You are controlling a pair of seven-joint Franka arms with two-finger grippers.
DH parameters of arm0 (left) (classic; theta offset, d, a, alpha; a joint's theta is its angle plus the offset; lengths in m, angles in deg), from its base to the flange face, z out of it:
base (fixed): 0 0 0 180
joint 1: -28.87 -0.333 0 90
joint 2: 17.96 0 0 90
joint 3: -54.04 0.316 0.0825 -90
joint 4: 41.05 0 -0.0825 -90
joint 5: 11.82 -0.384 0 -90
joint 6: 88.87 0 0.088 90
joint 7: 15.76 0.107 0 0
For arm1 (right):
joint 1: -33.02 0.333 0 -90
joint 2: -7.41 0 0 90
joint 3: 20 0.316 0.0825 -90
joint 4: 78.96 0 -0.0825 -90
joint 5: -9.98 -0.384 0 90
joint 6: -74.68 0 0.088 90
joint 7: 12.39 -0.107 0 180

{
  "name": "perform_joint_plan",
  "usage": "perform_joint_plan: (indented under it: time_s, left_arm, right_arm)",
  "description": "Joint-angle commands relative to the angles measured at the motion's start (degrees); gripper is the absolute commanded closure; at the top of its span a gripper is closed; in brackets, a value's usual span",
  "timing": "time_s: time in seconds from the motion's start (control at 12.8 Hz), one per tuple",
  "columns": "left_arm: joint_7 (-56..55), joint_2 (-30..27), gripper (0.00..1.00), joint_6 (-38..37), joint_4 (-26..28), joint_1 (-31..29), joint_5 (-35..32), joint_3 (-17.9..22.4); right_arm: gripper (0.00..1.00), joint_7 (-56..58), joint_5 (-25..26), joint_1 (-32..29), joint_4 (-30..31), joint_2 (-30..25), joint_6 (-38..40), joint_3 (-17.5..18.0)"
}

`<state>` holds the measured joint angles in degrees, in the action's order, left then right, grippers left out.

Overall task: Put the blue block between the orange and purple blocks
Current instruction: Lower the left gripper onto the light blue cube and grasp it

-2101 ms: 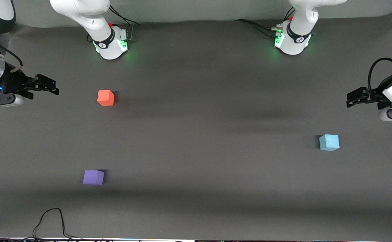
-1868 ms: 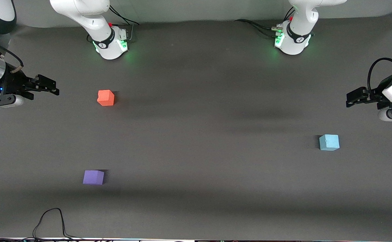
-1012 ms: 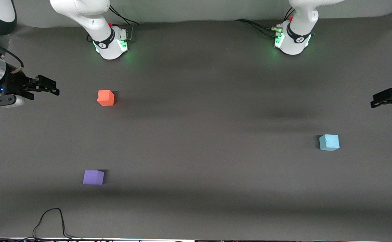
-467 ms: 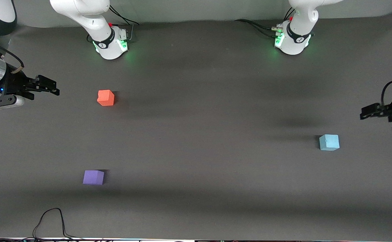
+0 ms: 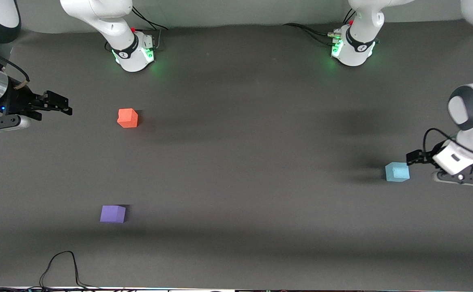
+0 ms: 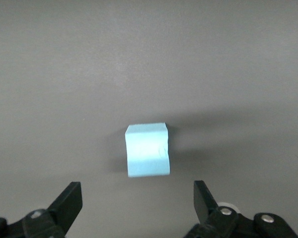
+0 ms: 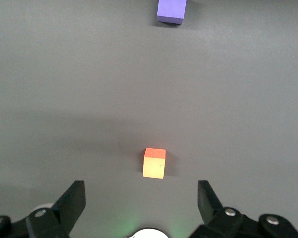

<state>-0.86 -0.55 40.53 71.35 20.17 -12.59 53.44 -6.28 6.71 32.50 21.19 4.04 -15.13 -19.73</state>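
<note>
Left gripper: my left gripper hangs just beside the blue block at the left arm's end of the surface, jaws spread wide and empty; in the left wrist view the gripper frames the block ahead of its fingertips.

Right gripper: my right gripper waits, jaws parted and empty, near the right arm's end, with the orange block ahead of it.

Blue block: sits flat on the surface, well apart from the other two.

Orange and purple blocks: orange block lies farther from the front camera, purple block nearer; bare surface lies between them.

Step in hand: as I judge it, the approach to the pick; nothing is grasped.

Next move: I need to bring the jaws down around the block's two side faces, then close.

Orientation: a cube, so no long axis; its faces look slightly turned against my jaw line, so a small wrist twist may help.
</note>
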Motion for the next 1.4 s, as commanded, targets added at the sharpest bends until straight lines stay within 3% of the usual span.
perform_joint_plan:
  time_s: [0.0,0.31,0.93,1.01,1.09,1.17,1.25,1.32]
  left_arm:
    - [1.1,3.5,0.0,5.4,1.2,0.3,-0.2,0.2]
    - [1.1,7.5,0.0,14.4,3.6,0.5,-0.3,0.2]
    - [1.1,10.4,0.0,16.1,4.8,0.4,-0.5,0.2]
    - [1.1,10.4,0.03,16.1,4.8,0.6,-0.5,0.2]
    - [1.2,10.4,0.19,16.1,4.8,0.6,-0.5,0.2]
    - [1.1,10.4,0.42,16.1,4.8,0.7,-0.5,0.2]
    - [1.1,10.4,0.53,16.1,4.7,0.7,-0.5,0.2]
    - [1.1,10.4,0.55,16.1,4.6,0.6,-0.5,0.2]
  right_arm:
    - [0.0,1.1,0.2,0.3,0.6,-0.2,-0.5,-0.4]
    - [0.0,1.2,0.2,0.3,0.6,-0.3,-0.6,-0.4]
    - [0.0,1.3,0.2,0.3,-0.2,0.3,-0.6,-0.4]
    - [0.0,1.3,0.2,0.3,-0.5,0.4,-0.6,-0.4]
    - [0.0,1.3,0.2,0.3,-1.1,0.9,-0.6,-0.4]
    - [0.0,1.3,0.2,0.3,-1.5,1.3,-0.7,-0.4]
    - [0.0,1.3,0.2,0.3,-1.8,1.3,-1.1,-0.4]
    - [0.0,1.3,0.2,0.3,-2.1,1.4,-1.2,-0.4]
